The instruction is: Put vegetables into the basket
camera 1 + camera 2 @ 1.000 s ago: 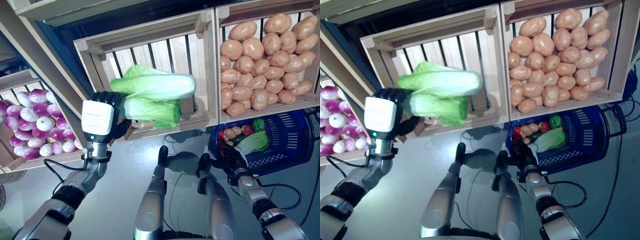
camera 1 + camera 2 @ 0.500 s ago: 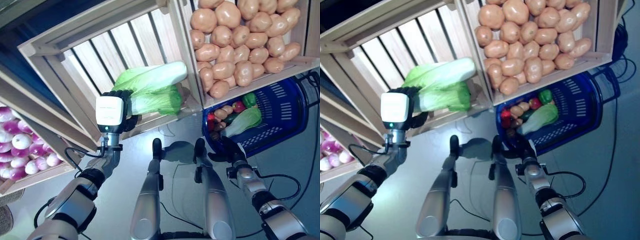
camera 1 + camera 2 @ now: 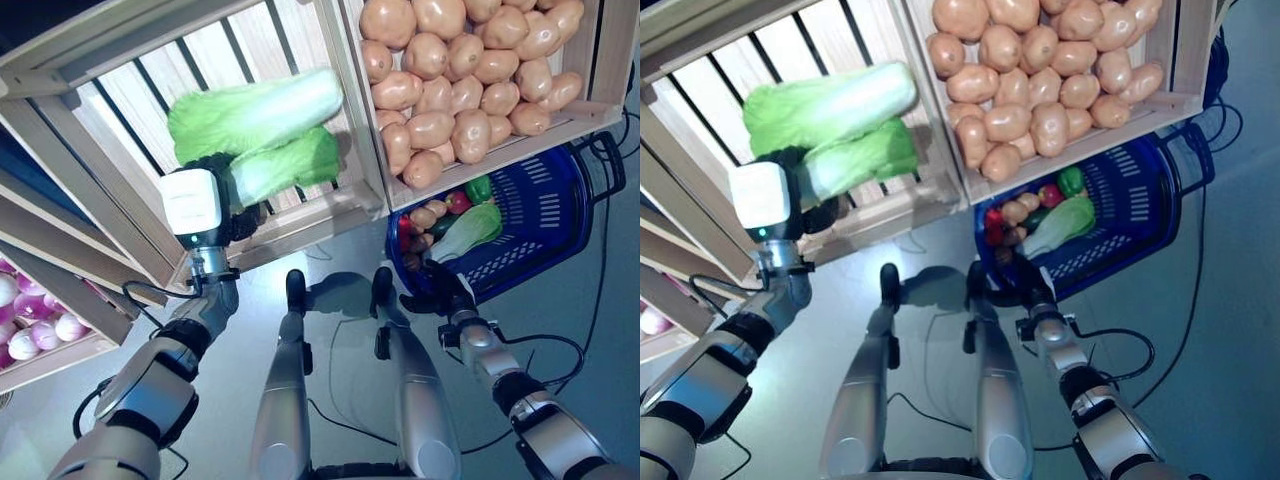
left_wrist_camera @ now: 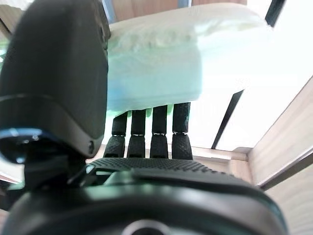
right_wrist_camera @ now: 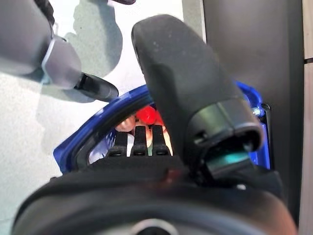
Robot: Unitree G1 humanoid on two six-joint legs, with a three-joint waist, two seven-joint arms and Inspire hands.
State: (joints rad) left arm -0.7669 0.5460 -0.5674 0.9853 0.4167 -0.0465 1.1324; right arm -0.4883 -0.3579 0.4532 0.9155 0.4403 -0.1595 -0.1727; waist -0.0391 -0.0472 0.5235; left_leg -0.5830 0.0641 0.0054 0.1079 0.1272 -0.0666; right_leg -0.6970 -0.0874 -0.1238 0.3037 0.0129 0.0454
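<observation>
Wooden crates (image 3: 350, 190) line the back above a grey floor (image 3: 330, 270), w/ the middle crate as landmark. Inside it lie two cabbages: upper cabbage (image 3: 255, 110) resting across the slats, lower cabbage (image 3: 285, 165) just beneath and touching it. Left hand (image 3: 205, 205) is at the front-left of that crate, fingers (image 4: 146, 132) curled under the lower cabbage's pale stem end w/ thumb over the top, so it grips that cabbage; left wrist view shows the pale stalk pinched between thumb and fingers. Next crate, to the right of the middle one, is full of potatoes (image 3: 460, 70). To the left and lower, a third crate holds purple-white onions (image 3: 40, 330), only partly in view. Blue basket (image 3: 560, 230) sits on the floor below the potato crate, right of the middle crate; it already holds a cabbage (image 3: 465, 232), a green pepper (image 3: 478, 188), sth red and a few potatoes. Right hand (image 3: 440, 295) is at the basket's near rim, open and not gripping it.
</observation>
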